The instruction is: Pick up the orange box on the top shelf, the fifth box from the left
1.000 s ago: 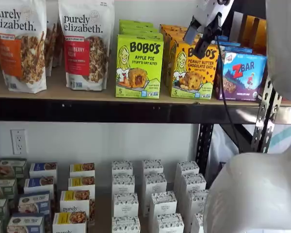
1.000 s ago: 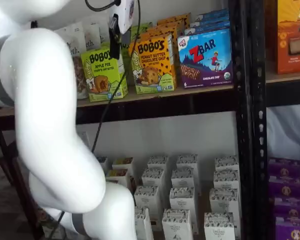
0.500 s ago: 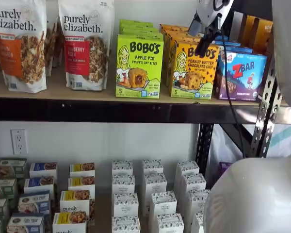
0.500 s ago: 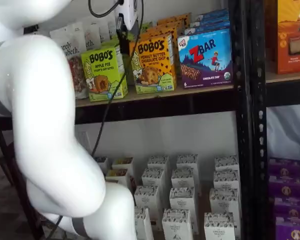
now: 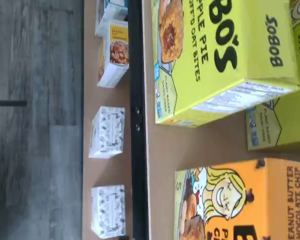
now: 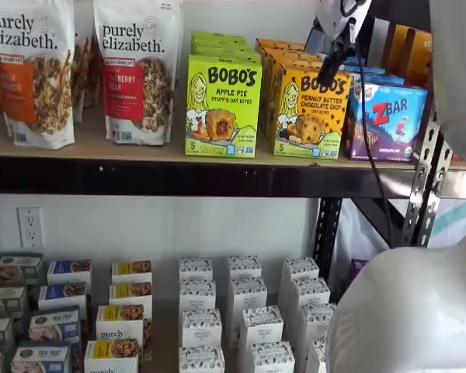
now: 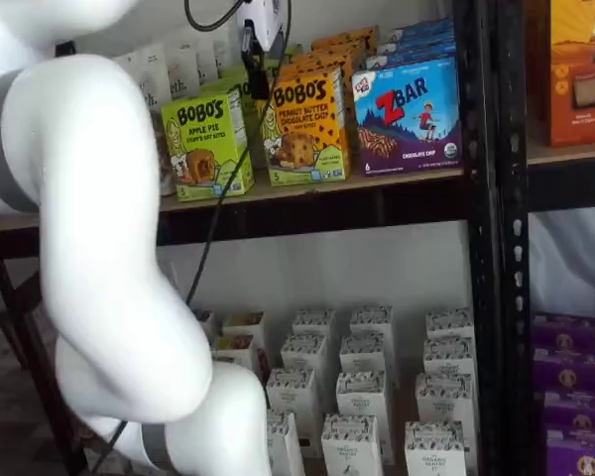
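one orange box (image 6: 310, 111) behind the jaws

The claw (image 6: 332, 68) is seen side-on in a shelf view as one dark finger, so no gap can be judged; its white body is cut off by the top edge. In the other shelf view (image 7: 253, 74) the fingers are partly lost against the cartons. The orange box (image 5: 240, 200) is cut off by the frame edge in the wrist view, its lettering only partly readable. The cartons behind the front orange box (image 6: 311, 111) are largely hidden. The fine print is too small to be read.
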